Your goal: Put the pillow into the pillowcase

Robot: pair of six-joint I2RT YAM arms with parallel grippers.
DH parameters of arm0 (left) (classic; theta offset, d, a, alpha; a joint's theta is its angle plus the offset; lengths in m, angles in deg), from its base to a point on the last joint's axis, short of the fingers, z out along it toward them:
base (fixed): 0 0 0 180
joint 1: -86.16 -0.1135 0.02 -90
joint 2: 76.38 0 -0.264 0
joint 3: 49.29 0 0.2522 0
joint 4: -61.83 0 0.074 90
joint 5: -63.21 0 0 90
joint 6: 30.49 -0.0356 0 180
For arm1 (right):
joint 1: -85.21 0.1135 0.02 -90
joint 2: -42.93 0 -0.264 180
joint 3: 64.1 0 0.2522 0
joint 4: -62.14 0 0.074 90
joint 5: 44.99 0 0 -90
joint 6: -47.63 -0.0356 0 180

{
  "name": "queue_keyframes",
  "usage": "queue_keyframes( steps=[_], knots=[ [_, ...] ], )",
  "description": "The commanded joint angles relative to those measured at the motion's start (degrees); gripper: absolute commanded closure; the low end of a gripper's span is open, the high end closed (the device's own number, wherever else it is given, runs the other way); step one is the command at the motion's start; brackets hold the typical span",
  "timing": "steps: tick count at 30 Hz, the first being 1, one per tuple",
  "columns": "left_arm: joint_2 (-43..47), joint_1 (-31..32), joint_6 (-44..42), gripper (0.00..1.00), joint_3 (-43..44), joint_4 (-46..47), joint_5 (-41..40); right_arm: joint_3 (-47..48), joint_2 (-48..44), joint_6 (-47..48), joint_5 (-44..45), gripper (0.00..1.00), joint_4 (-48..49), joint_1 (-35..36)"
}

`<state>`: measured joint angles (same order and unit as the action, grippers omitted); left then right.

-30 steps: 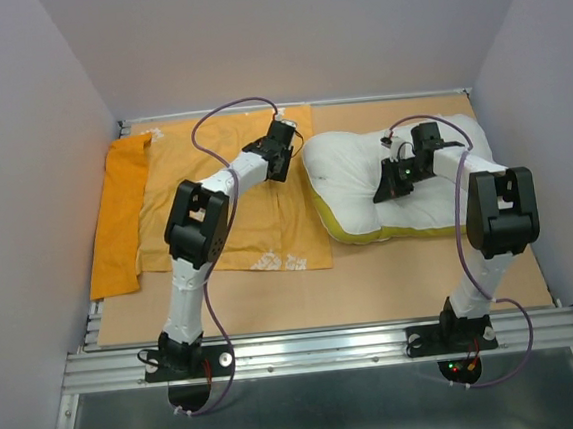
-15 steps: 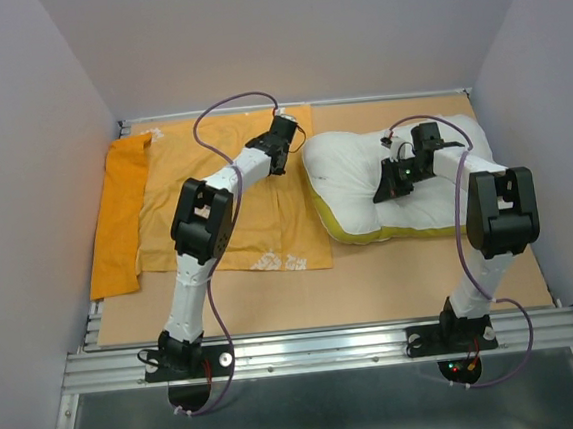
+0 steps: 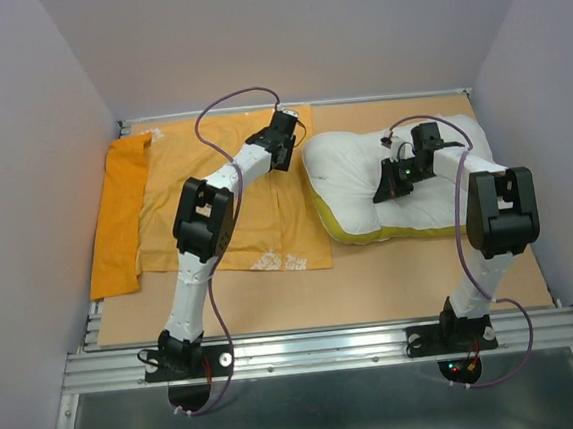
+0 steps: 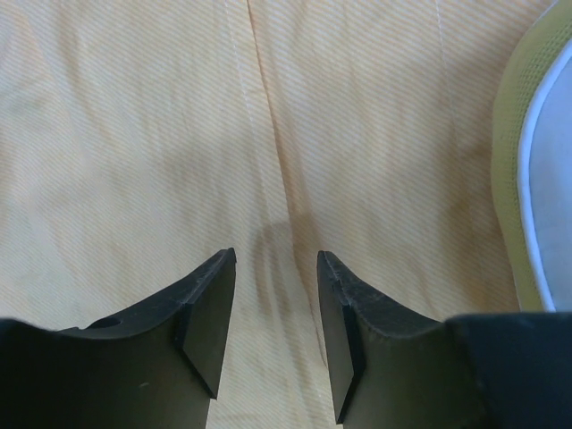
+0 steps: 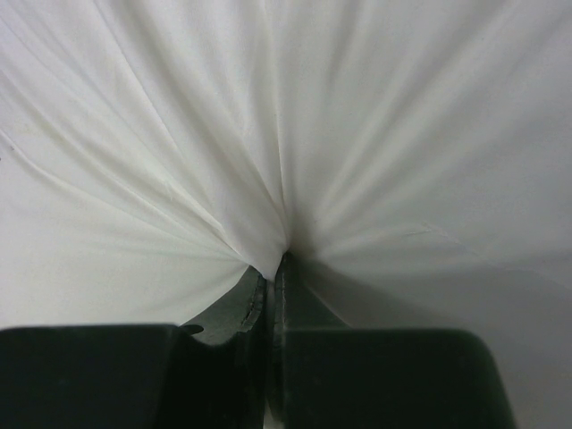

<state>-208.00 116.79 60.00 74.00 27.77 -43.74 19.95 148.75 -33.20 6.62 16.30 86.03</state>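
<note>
The orange-yellow pillowcase (image 3: 216, 211) lies flat on the left half of the table, small white print along its near hem. My left gripper (image 3: 284, 160) hovers over its right part, close to the pillow. In the left wrist view this gripper (image 4: 277, 255) is open, with only the striped pillowcase (image 4: 357, 134) showing between the fingers. The white pillow (image 3: 349, 184) with yellow piping lies on the right; its edge (image 4: 550, 179) shows in the left wrist view. My right gripper (image 3: 385, 188) rests on its middle. That gripper (image 5: 275, 259) is shut on a pinch of pillow (image 5: 286, 116) fabric.
A darker orange fold of the pillowcase (image 3: 117, 229) hangs over the table's left edge. Grey walls enclose the left, back and right sides. Bare brown board (image 3: 392, 275) runs along the front, ahead of the metal rail (image 3: 318, 347) that carries both arm bases.
My left wrist has shifted slightly toward the back of the table over the pillowcase. The right arm and the pillow have not moved.
</note>
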Motion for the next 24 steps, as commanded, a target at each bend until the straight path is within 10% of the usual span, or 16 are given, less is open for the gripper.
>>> queue_keyframes(
  steps=[1,17,24],
  knots=[
    [-1.5,-0.2,-0.1,0.47,2.7,-0.3,-1.4,-2.0,0.6,0.1,1.2,0.99,-1.1,0.1],
    [-0.5,-1.3,-0.1,0.58,3.1,-2.5,-6.8,-1.2,1.8,-0.3,0.2,0.99,-1.1,0.0],
    [2.4,-1.8,-2.1,0.91,2.7,-3.9,-3.1,-0.2,0.4,-0.6,-0.6,0.99,-1.1,0.1]
  ],
)
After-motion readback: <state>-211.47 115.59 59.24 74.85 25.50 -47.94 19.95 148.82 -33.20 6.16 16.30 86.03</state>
